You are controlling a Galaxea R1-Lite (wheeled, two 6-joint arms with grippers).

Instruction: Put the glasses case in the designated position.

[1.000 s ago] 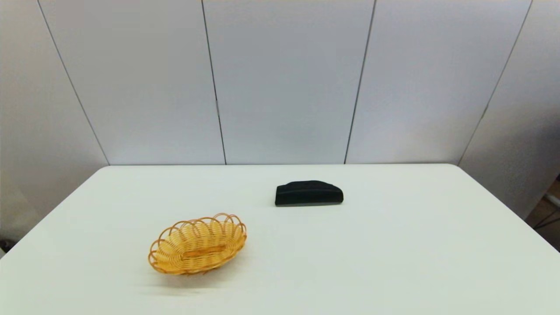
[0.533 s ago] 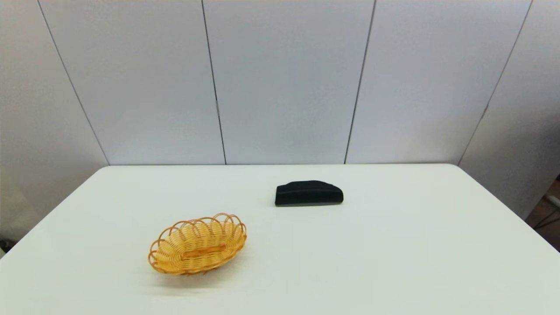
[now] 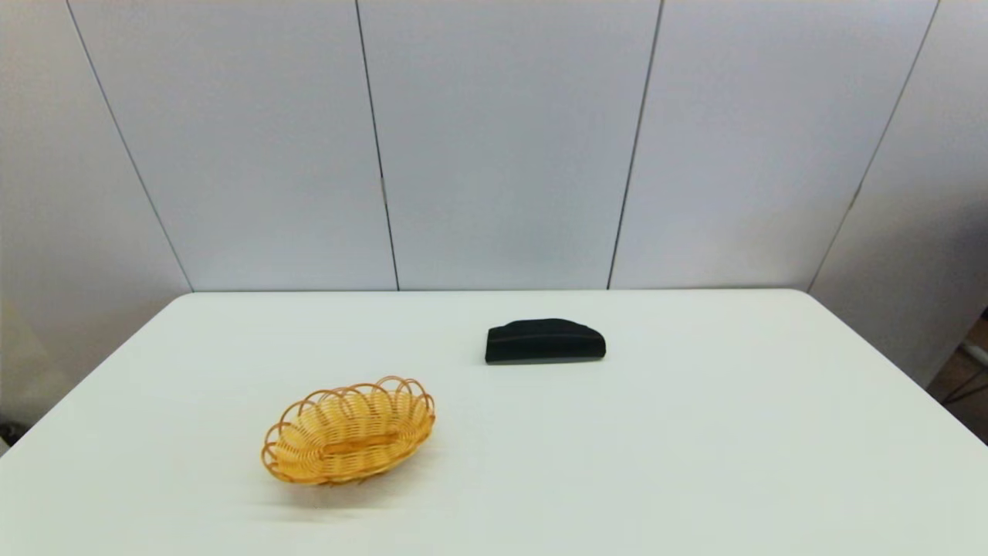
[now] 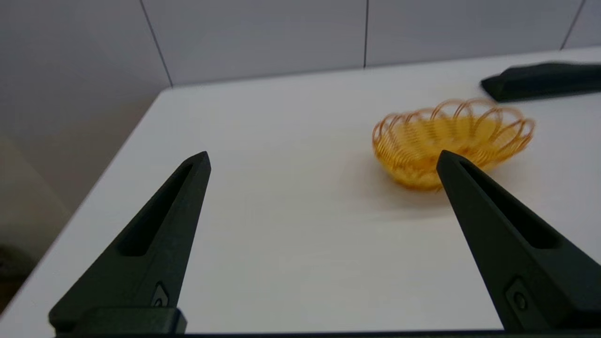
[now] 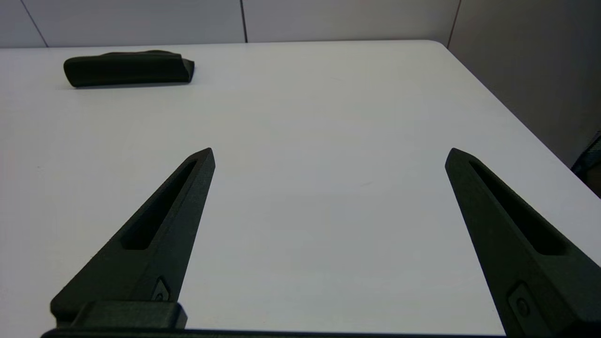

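Note:
The matte black glasses case [image 3: 545, 341] lies flat side down on the white table, a little right of centre and towards the back; it also shows in the wrist views [image 5: 127, 68] [image 4: 544, 80]. Neither arm appears in the head view. My left gripper [image 4: 324, 157] hovers open over the table's near left part, with nothing between its fingers. My right gripper [image 5: 330, 155] hangs open over the near right part, well short of the case, holding nothing.
An orange-yellow wicker basket [image 3: 349, 431] sits at the front left of the table [image 3: 695, 448], holding nothing [image 4: 451, 140]. Grey panelled walls close in the back and both sides. The table's right edge [image 5: 512, 117] drops off beside the right gripper.

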